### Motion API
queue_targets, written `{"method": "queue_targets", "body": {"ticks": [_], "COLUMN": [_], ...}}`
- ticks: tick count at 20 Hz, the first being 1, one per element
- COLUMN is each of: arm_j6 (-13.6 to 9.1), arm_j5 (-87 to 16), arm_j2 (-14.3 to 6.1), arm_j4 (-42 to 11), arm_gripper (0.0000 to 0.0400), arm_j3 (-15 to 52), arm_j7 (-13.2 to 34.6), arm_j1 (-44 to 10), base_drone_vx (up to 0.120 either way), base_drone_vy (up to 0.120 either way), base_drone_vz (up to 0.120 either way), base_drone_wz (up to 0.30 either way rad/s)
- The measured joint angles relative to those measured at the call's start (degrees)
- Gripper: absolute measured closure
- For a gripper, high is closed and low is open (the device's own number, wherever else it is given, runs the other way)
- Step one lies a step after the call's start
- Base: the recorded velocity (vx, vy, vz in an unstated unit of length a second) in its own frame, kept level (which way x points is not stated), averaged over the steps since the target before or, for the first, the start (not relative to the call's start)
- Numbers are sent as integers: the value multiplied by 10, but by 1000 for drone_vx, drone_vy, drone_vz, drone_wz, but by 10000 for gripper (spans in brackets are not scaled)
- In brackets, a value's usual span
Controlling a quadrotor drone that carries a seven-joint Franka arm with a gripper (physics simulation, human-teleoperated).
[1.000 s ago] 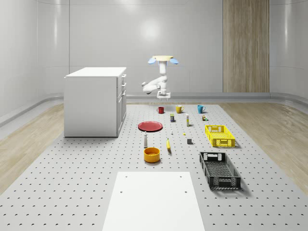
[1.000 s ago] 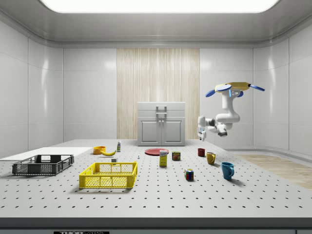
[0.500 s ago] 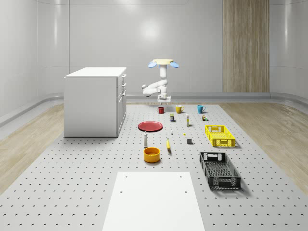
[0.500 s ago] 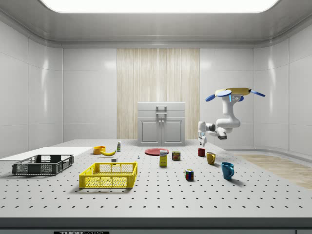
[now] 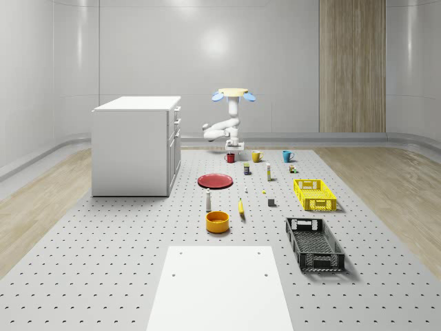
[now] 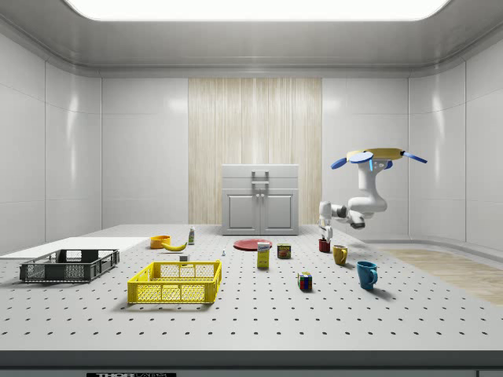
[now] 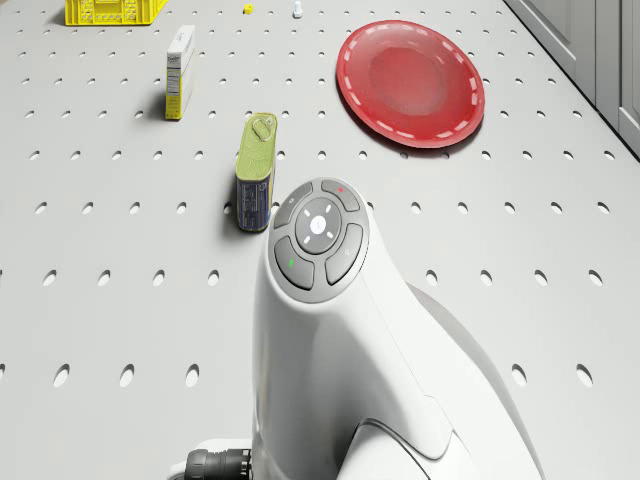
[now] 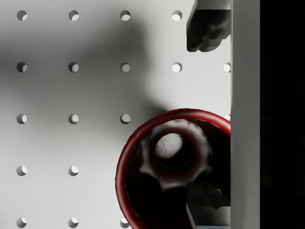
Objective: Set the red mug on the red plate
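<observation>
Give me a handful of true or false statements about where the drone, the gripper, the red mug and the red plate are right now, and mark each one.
1. The red mug already sits on the red plate. False: it stands on the table, apart from the plate.
2. The gripper is just above the red mug. True.
3. The drone rests on the cabinet. False: it hovers in the air near the mugs.
4. In the whole-scene view, the yellow mug stands between the red mug and the blue mug. True.
5. The red plate carries a banana. False: the banana lies on the table.
</observation>
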Motion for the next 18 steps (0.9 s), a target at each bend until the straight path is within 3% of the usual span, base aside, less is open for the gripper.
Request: {"method": "queue_targets", "body": {"ticks": [9,11,13,18], "arm_j6": [46,53,57,67], "arm_j5": [-40,-43,-45,-45], "arm_j2": [-32,-36,-40,-48], "arm_j4": [11,12,13,15], "arm_gripper": [0,118,189,268], "arm_j3": [-48,-53,-56,-58], "arm_j7": [-4,-4,-3,-1], "arm_j1": [1,0,-1,-4], "base_drone_vx": [0,0,0,0], "base_drone_vy": [0,0,0,0], "base_drone_vz": [0,0,0,0], "base_drone_wz": [0,0,0,0]}}
